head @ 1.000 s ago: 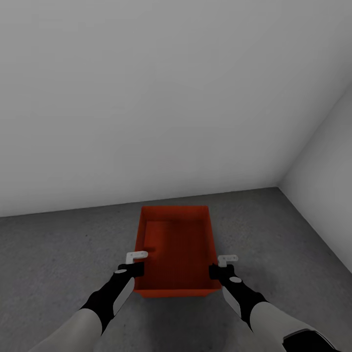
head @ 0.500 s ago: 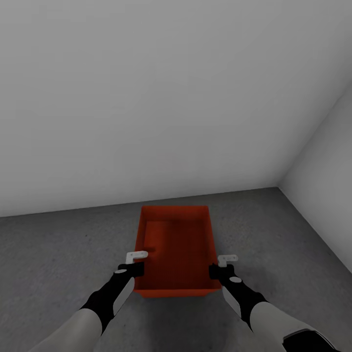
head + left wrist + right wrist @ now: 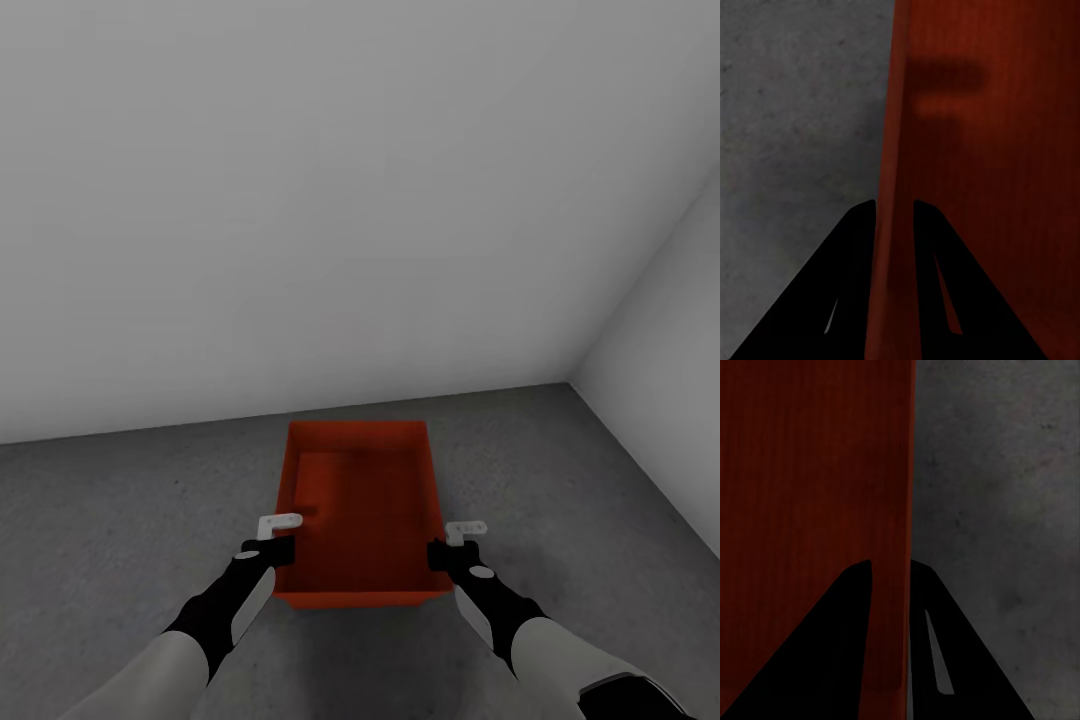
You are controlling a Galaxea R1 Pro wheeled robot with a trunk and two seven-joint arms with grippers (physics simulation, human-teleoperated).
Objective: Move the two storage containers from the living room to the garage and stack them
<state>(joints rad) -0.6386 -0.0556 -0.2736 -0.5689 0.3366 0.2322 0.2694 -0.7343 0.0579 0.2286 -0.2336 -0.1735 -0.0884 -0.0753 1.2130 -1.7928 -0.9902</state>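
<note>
Held level over the dark concrete floor near the garage corner: one orange-red storage container, pinched by its long side walls. Left gripper and right gripper fingers clamped astride the rims, keeping it balanced for setting down.

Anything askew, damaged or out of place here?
Nothing stands out. The storage container sits square and intact over the concrete floor, empty inside. The left gripper and right gripper each pinch a side wall.
</note>
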